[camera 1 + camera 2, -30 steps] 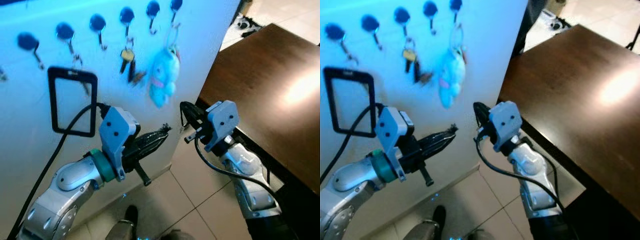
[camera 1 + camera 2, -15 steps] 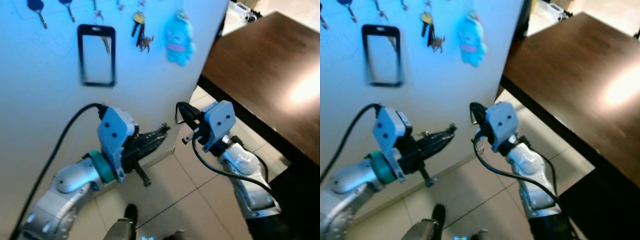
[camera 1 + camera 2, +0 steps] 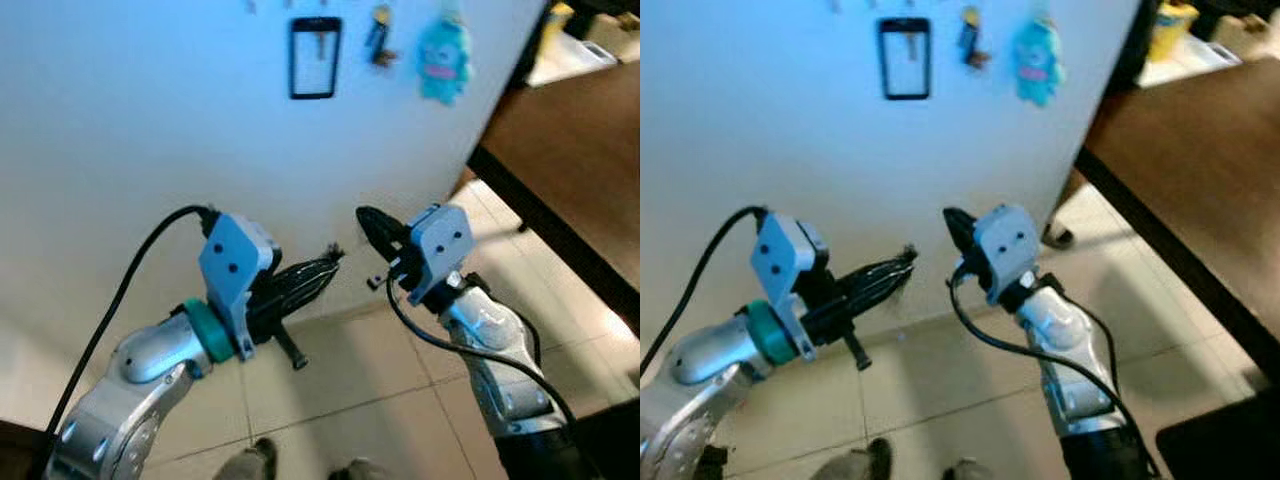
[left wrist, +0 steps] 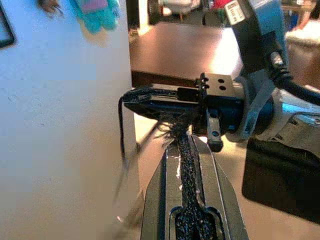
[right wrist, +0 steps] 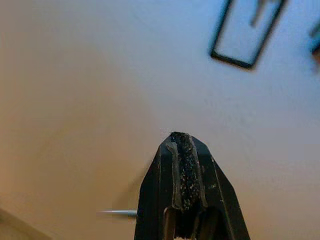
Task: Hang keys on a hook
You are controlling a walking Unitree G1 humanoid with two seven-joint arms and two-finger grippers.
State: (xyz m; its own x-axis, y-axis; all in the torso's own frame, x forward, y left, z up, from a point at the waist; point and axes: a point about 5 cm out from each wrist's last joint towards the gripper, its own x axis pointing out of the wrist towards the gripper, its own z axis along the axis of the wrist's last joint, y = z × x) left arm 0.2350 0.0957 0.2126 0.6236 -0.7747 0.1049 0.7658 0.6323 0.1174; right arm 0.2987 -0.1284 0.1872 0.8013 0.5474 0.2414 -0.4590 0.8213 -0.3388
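Note:
On the white wall (image 3: 150, 120), high up, hang a bunch of keys (image 3: 380, 30), a blue plush keychain (image 3: 443, 58) and a black-framed card holder (image 3: 315, 57). Both arms are raised in front of me, well below those items. My left gripper (image 3: 333, 258) is shut, its frayed black pads pressed together with nothing between them; the left wrist view shows it as well (image 4: 185, 140). My right gripper (image 3: 366, 216) is shut and empty too, its tip (image 5: 181, 137) pointing at the wall. The two gripper tips stand close together without touching.
A dark brown table (image 3: 590, 140) runs along the right side, its edge close to my right arm. Beige tiled floor (image 3: 370, 370) lies below the wall. A yellow object (image 3: 1170, 25) stands at the far right behind the table.
The whole picture has shifted: the wall items now look smaller and higher, and more floor shows, so the camera has drawn back from the wall. Both grippers keep the same shut pose.

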